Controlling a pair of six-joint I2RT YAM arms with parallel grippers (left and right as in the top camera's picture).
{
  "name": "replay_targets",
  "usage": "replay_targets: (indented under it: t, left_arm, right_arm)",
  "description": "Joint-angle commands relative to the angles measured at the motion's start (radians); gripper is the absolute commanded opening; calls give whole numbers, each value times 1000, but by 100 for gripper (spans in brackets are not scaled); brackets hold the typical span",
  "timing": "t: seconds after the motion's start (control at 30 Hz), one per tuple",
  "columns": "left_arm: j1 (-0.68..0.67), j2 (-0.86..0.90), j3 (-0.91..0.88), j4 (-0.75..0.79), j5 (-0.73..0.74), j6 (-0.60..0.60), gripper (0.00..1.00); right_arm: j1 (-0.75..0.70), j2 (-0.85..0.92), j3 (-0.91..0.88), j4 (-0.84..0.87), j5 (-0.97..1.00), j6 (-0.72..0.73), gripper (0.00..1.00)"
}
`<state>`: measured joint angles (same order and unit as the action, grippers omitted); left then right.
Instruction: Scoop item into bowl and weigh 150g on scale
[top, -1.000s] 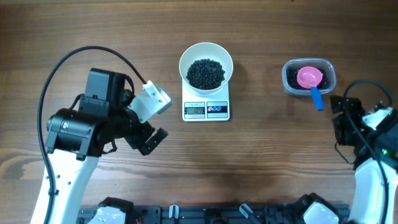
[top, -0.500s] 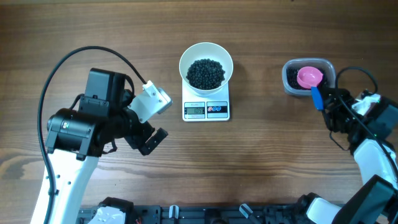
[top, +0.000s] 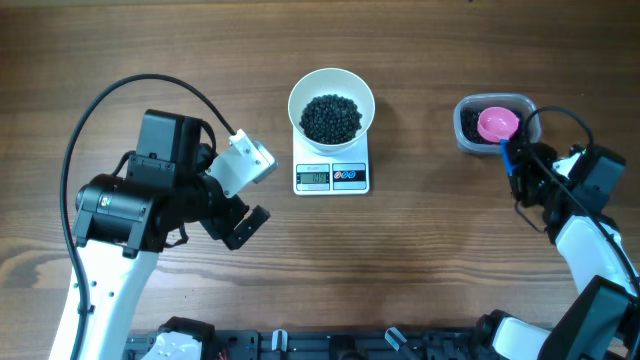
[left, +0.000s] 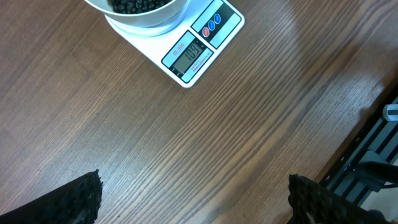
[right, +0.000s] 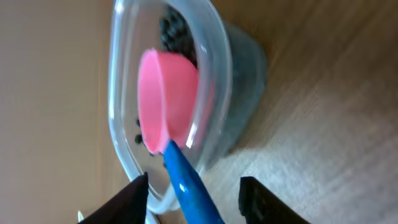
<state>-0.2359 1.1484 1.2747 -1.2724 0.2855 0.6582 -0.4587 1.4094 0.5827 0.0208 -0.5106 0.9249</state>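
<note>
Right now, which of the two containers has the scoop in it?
The clear tub holds the pink scoop; the white bowl on the scale holds only black beads.

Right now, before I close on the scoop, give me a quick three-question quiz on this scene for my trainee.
1. True or false: the white bowl holding the black beads stands on the scale.
2. Where does the pink scoop rest? A. in the clear tub B. in the bowl C. on the scale
3. Which gripper has the scoop's blue handle between its open fingers: the left gripper or the right gripper?
Key: 1 true; 2 A; 3 the right gripper.
</note>
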Motion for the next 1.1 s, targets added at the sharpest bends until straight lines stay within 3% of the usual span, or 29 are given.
replay_targets:
  t: [0.0,0.17,0.47,0.8,1.07]
  left_arm:
    - [5,3,6,3,2,18,100]
    - [5,3,6,3,2,18,100]
    - [5,3,6,3,2,19,100]
    - [5,3,6,3,2,18,100]
    - [5,3,6,3,2,18,100]
  right_arm:
    - [7,10,-2,32,32,19,45]
    - [8,10,-2,32,-15,21,39]
    - [8,10,-2,51,-61,56,4]
    - [5,-121,1,36,-104,77,5]
    - [-12,-369,30,-263,2,-11,5]
